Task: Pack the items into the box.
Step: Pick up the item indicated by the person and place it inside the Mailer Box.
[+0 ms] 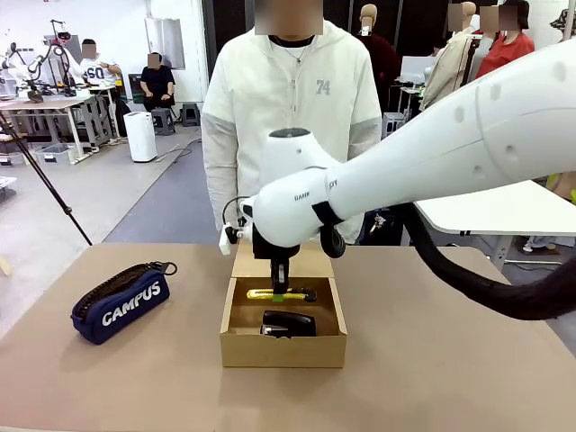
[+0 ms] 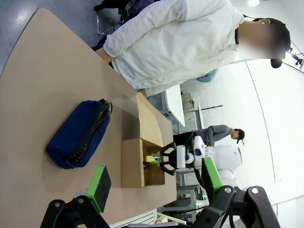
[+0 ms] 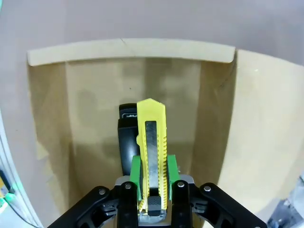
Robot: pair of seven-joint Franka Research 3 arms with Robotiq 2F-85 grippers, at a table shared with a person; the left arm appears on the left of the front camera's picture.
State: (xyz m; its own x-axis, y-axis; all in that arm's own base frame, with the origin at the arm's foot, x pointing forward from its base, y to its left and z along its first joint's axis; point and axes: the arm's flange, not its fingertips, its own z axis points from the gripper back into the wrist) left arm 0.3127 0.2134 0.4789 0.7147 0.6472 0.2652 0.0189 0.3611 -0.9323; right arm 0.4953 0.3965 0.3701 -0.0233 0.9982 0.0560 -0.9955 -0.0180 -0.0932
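My right pincer (image 1: 281, 292) is down inside the box (image 1: 283, 349), clamped tight on the utility knife (image 1: 270, 294). Green pads (image 3: 135, 173) squeeze its yellow body from both sides. The knife's long axis runs along the box's length, level, in the half of the box farther from me. Its angled yellow tip points at the box's left end wall and its black end at the right one. Whether it touches the box floor, I cannot tell.

The stapler (image 1: 290, 324) lies on the box floor in the half nearer to me, just beside the knife. Its long axis is parallel to the knife's.

The flap lid (image 2: 148, 121) stands open off the box's far edge. A person (image 1: 288, 99) in a white jacket stands beyond it.

Left of the box, apart from it on the tabletop (image 1: 432, 360), sits the pouch (image 1: 120, 303). The white "CAMPUS" lettering faces me and the zipper is on top. Its long axis slants, with the end closer to the box lying farther from me.

My left pincer (image 2: 156, 183) hangs above the tabletop, left of the box. Its jaws are spread wide with nothing between them.
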